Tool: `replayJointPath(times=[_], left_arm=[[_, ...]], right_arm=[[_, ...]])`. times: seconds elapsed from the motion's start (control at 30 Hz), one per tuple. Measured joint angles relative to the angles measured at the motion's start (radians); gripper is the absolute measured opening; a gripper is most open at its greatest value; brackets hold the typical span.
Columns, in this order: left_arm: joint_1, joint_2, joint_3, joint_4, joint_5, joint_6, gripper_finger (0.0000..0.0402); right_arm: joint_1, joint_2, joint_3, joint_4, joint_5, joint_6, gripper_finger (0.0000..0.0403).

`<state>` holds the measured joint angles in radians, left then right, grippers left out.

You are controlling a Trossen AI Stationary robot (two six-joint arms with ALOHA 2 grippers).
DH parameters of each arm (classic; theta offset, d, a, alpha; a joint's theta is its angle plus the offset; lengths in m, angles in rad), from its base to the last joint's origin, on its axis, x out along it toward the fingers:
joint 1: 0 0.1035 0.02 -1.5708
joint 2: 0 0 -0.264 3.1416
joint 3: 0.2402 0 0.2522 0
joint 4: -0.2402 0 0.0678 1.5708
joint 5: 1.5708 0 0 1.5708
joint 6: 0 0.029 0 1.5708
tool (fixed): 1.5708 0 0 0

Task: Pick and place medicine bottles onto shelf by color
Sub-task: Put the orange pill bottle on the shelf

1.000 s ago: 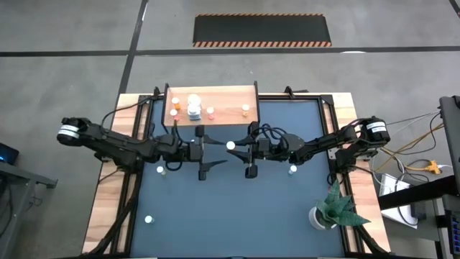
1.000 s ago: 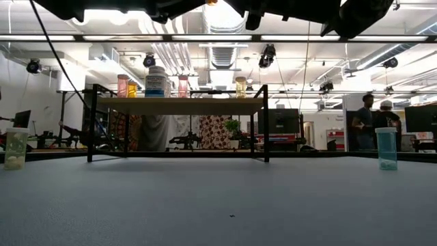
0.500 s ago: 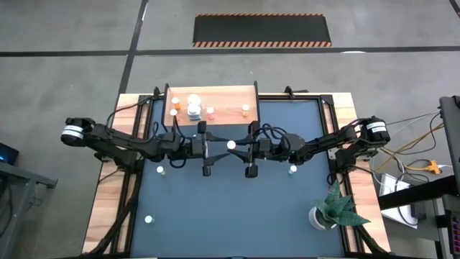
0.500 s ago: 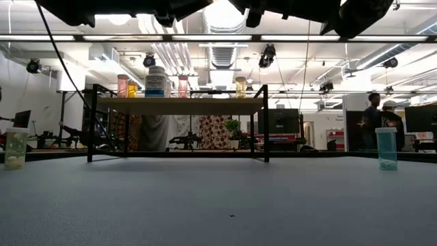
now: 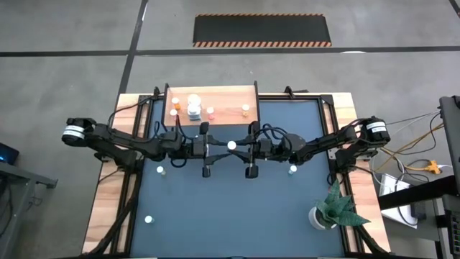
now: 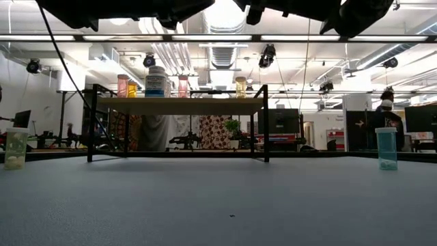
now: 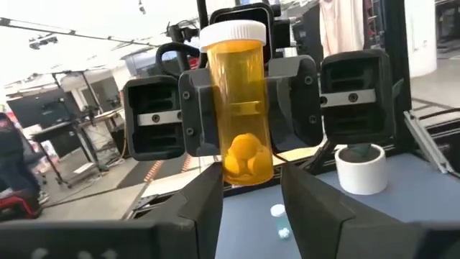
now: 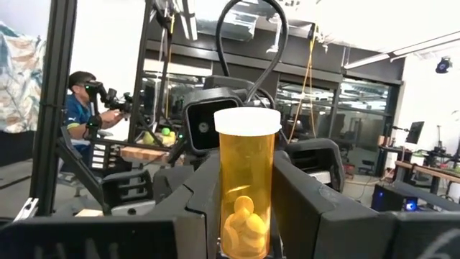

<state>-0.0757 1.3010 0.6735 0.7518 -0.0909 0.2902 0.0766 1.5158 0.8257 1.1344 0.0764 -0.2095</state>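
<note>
Holding an orange bottle (image 8: 246, 188) mid-air above the surface centre, the right gripper (image 5: 237, 146) is clamped on it; the left gripper (image 5: 213, 147), fingers apart, flanks it. Shelf (image 5: 223, 101) far.

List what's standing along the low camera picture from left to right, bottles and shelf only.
Pale bottle on the mat at far left → shelf, carrying in turn a pink bottle, an orange bottle, a big white bottle, another pink bottle, a yellowish bottle → bluish bottle at far right.
</note>
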Motion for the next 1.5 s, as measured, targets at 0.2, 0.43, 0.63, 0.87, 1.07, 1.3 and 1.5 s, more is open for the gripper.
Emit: replayJointPath(times=[0.2,0.43,0.63,0.87,1.07,1.3,1.5], left_arm=[[0.003,0.005,0.001,0.029,0.008,-0.031,0.0122],[0.004,0.005,0.001,0.03,0.01,-0.031,0.0122],[0.004,0.005,0.0,0.026,0.01,-0.025,0.0122],[0.004,0.005,-0.003,0.026,0.01,-0.02,0.0121],[0.004,0.005,-0.003,0.026,0.008,-0.02,0.0083],[0.004,0.005,-0.004,0.026,0.008,-0.023,0.0082],[0.004,0.005,-0.004,0.025,0.008,-0.018,0.0091]], right_arm=[[-0.001,0.001,0.0,-0.014,0.005,0.0,0.0093],[-0.001,0.004,0.0,-0.022,0.006,0.005,0.0093],[-0.001,0.004,0.0,-0.022,0.006,0.007,0.0093],[-0.001,0.004,0.0,-0.022,0.005,0.007,0.0093],[0.0,0.004,0.0,-0.023,0.003,0.001,0.0093],[0.0,0.004,0.0,-0.03,0.003,-0.003,0.0093],[0.0,0.004,0.0,-0.036,0.003,0.004,0.0119]])
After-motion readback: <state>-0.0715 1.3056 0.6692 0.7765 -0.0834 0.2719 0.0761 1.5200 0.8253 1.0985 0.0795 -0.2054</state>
